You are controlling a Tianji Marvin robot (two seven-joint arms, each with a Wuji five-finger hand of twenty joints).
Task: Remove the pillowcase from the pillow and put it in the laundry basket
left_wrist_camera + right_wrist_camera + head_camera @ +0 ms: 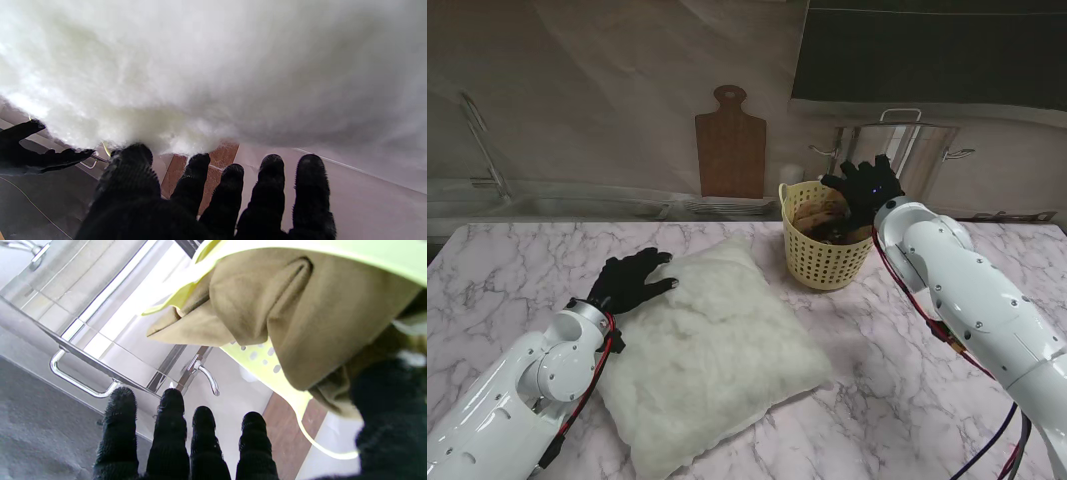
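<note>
Two black-gloved hands. Left hand (630, 281) fingers spread flat on bare white pillow (712, 350), marble surface (897, 400). Right hand (864, 189) fingers spread, empty, over yellow laundry basket (825, 262); tan pillowcase (300, 316) bunched inside, draped over rim.

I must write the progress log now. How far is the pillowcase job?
Nearly finished. The pillow lies bare on the table, and the brown pillowcase is in the laundry basket. The right hand, fingers spread, hovers over the basket; the left hand rests on the pillow. Only withdrawing remains.
</note>
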